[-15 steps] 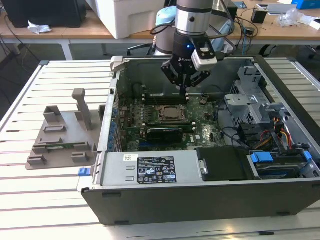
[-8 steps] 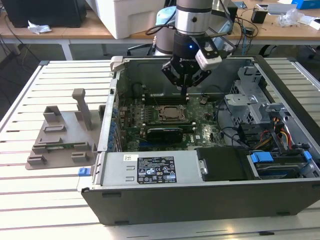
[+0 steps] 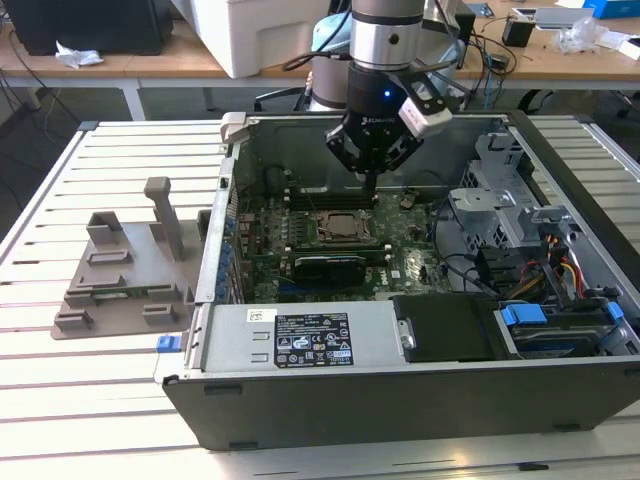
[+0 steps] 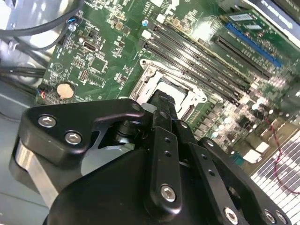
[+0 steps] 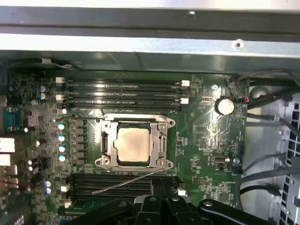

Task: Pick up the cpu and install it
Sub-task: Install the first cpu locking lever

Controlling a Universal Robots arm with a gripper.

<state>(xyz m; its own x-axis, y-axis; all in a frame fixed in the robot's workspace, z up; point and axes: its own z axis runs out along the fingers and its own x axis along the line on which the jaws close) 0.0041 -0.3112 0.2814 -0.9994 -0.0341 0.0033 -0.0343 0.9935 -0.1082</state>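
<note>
The cpu [image 5: 132, 144], a small silvery square chip, lies flat inside the motherboard socket [image 5: 133, 143] in the first wrist view. From the exterior view it shows as a pale square [image 3: 345, 225] in the middle of the board. My gripper [image 3: 369, 186] hangs inside the open computer case, just above the board and a little behind the socket. Its black fingers [image 5: 164, 187] are together with nothing between them. In the second wrist view the fingertip [image 4: 161, 99] sits over the socket frame [image 4: 187, 101] and hides much of it.
A thin socket lever [image 5: 129, 182] sticks out slanted over the memory slots [image 5: 112, 185]. A black graphics card [image 3: 330, 265] lies in front of the socket. Drive cage and cables [image 3: 510, 215] crowd the exterior view's right. A grey plastic holder [image 3: 120, 270] stands on the slatted table at left.
</note>
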